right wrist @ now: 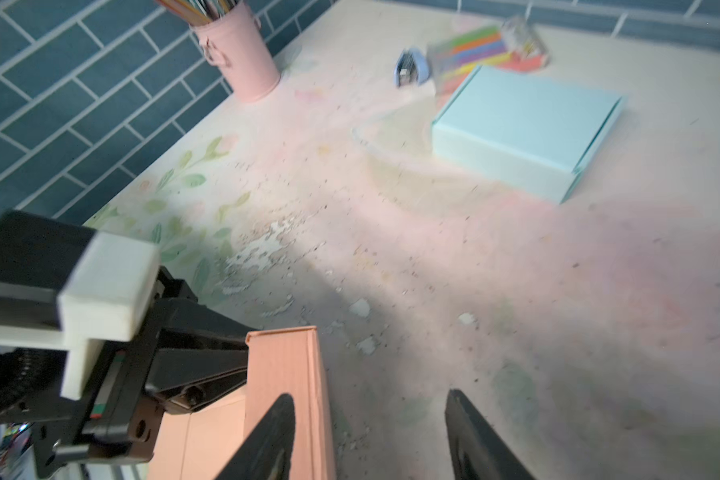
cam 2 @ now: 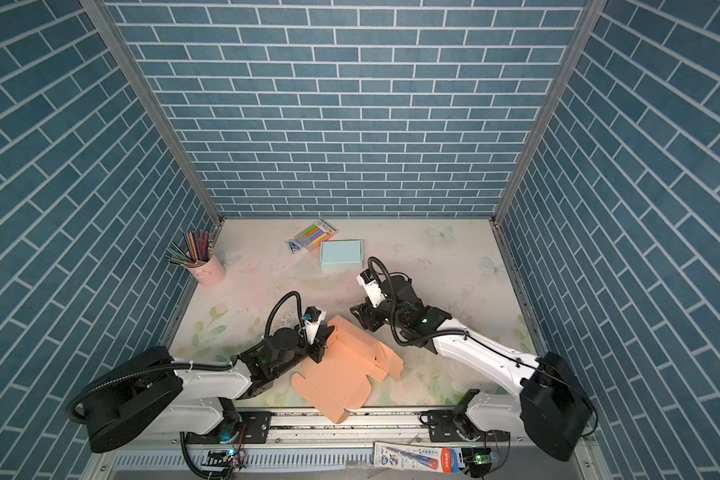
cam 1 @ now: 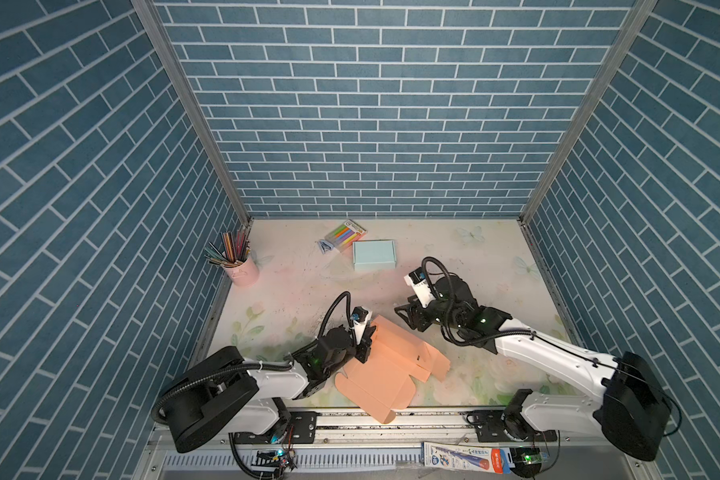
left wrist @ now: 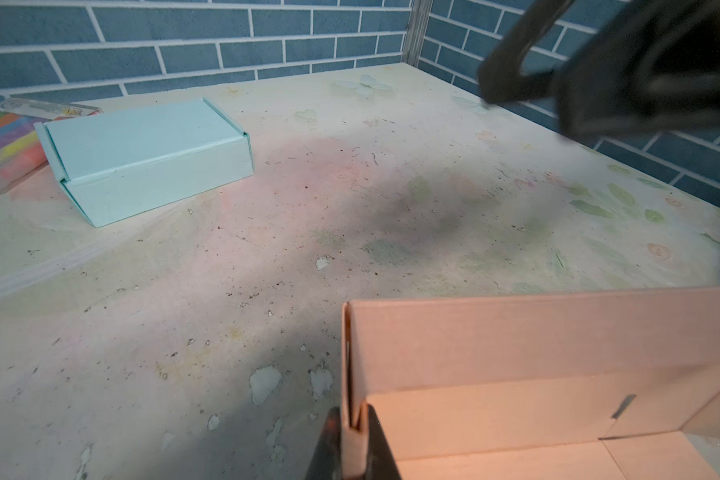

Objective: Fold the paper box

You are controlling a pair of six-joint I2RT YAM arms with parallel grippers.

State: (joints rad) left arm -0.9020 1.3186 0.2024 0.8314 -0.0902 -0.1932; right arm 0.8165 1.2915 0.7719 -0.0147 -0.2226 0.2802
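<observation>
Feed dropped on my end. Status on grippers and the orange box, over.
Left gripper shut, fingers pinching raised wall of orange paper box. Right gripper open, empty, beside it. Box only part-folded. Nothing in the way; blue box far back.

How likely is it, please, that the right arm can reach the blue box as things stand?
Probably yes: its fingers are open and empty, and only bare table lies between them and the blue box.

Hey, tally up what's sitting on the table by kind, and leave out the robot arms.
Paper boxes: 2 (half-folded peach cardboard box, closed light blue cardboard box)
Pink metal cup of coloured pencils: 1
Clear pack of coloured markers: 1
Small blue stapler: 1
Total: 5
</observation>
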